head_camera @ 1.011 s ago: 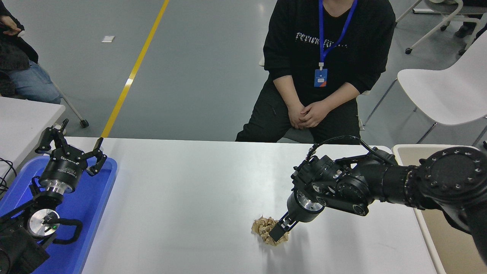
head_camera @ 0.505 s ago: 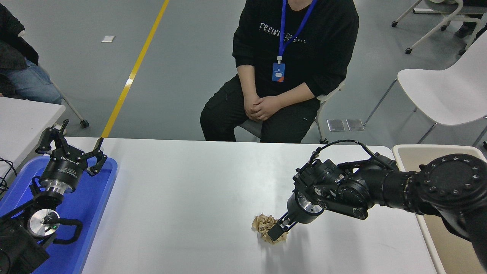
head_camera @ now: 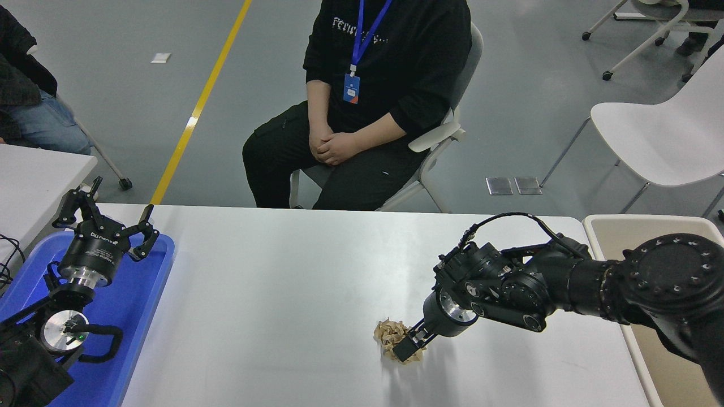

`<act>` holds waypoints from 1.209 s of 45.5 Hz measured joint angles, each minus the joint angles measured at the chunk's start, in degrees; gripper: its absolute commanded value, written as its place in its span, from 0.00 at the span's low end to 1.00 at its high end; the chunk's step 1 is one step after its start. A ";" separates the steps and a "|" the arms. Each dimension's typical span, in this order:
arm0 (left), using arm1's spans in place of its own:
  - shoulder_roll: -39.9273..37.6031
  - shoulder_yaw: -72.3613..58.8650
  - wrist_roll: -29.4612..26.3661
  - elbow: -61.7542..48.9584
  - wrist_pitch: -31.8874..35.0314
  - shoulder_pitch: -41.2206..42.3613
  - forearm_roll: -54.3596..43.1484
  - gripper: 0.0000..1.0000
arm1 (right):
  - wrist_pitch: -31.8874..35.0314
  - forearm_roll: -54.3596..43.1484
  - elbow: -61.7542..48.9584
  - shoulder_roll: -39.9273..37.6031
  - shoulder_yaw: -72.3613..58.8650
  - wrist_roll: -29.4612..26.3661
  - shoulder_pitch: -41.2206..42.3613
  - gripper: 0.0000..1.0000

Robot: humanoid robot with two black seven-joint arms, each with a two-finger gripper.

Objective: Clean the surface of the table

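Note:
The table surface (head_camera: 283,294) is a wide glossy white top filling the lower half of the head view. A crumpled ball of brown paper (head_camera: 391,334) lies on it right of centre, near the front. My right gripper (head_camera: 408,345) points down onto the ball's right side, its fingers shut on the paper. The right arm reaches in from the right edge. My left gripper (head_camera: 107,217) stays parked at the lower left above the blue tray, its fingers spread open and holding nothing.
A blue tray (head_camera: 138,299) sits at the table's left end under the left arm. A beige bin (head_camera: 650,232) stands off the right end. A seated person (head_camera: 362,102) is beyond the far edge, a white chair (head_camera: 662,141) further right.
The right gripper has closed in further on the paper ball and shifted slightly left. The seated person has rolled left and back from the table. The left arm has not moved.

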 measured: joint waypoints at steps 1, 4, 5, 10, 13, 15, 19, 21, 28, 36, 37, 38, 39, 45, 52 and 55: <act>0.00 0.00 0.00 0.00 0.00 0.00 0.00 1.00 | -0.05 -0.02 -0.01 0.00 0.00 0.11 -0.06 0.85; 0.00 0.00 0.00 0.00 0.00 0.00 0.00 1.00 | -0.45 -0.23 -0.06 0.00 0.00 0.64 -0.26 0.79; 0.00 0.00 0.00 0.00 0.00 0.00 0.00 1.00 | -0.57 -0.31 -0.08 0.00 0.00 0.74 -0.31 0.77; 0.00 0.00 0.00 0.00 0.00 0.00 0.00 1.00 | -1.30 -0.94 -0.16 0.00 0.00 1.67 -0.51 0.57; 0.00 0.00 0.00 0.00 0.00 0.00 0.00 1.00 | -1.64 -1.21 -0.25 0.00 0.00 2.20 -0.61 0.41; 0.00 0.00 0.00 0.00 0.00 0.00 0.00 1.00 | -1.81 -1.36 -0.31 0.00 0.00 2.70 -0.69 0.28; 0.00 0.00 0.00 0.00 0.00 0.00 0.00 1.00 | -2.02 -1.59 -0.47 0.00 0.00 3.82 -0.82 0.19; 0.00 0.00 0.00 0.00 0.00 0.00 0.00 1.00 | -2.12 -1.67 -0.55 0.00 -0.04 4.42 -0.86 0.15; 0.00 0.00 0.00 0.00 0.00 0.00 0.00 1.00 | -2.27 -1.87 -0.78 0.00 -0.17 5.74 -0.92 0.00; 0.00 0.00 0.00 0.00 0.00 0.00 0.00 1.00 | -2.36 -1.96 -0.96 0.00 -0.22 7.34 -0.78 0.00; 0.00 0.00 0.00 0.00 0.00 0.00 0.00 1.00 | -2.37 -1.97 -1.02 0.00 -0.21 7.47 -0.75 0.00; 0.00 0.00 0.00 0.00 0.00 0.00 0.00 1.00 | -2.38 -1.97 -1.11 0.00 -0.18 7.60 -0.72 0.00; 0.00 0.00 0.00 0.00 0.00 0.00 0.00 1.00 | -2.39 -1.97 -1.23 0.00 -0.13 7.77 -0.70 0.00; 0.00 0.00 0.00 0.00 0.00 0.00 0.00 1.00 | -2.57 -1.82 -1.76 0.00 0.75 8.26 -0.38 0.00; -0.01 0.00 0.00 0.00 0.00 0.00 0.00 1.00 | -2.79 -1.41 -1.95 0.00 4.49 8.57 0.60 0.00; -0.01 0.00 0.00 0.00 0.00 0.00 0.00 1.00 | -2.83 -1.17 -1.80 0.00 6.58 8.67 1.06 0.00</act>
